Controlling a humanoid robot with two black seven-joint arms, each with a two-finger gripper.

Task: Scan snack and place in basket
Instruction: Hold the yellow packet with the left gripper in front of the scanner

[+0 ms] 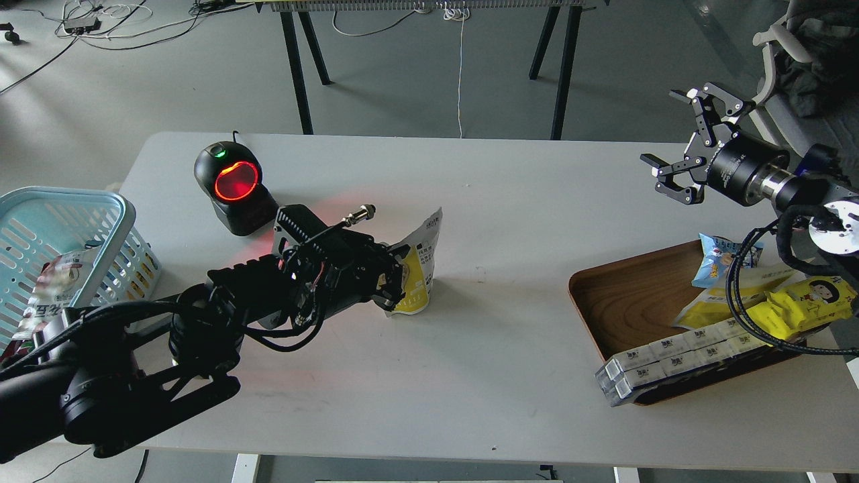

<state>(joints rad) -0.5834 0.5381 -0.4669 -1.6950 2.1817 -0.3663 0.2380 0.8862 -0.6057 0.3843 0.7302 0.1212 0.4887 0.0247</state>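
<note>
The snack (421,268), a small pouch with a yellow bottom and white printed top, stands near the table's middle. My left gripper (394,280) is shut on the snack's left side and holds it upright, a little right of the black barcode scanner (234,184) with its red glowing window. The light blue basket (60,235) stands at the table's left edge with a red-and-white pack inside. My right gripper (686,144) is open and empty, raised above the table's far right.
A brown wooden tray (624,302) at the right holds bright yellow packs (802,302), a light blue pack (721,258) and white boxes (664,365). Table legs and cables lie on the floor behind.
</note>
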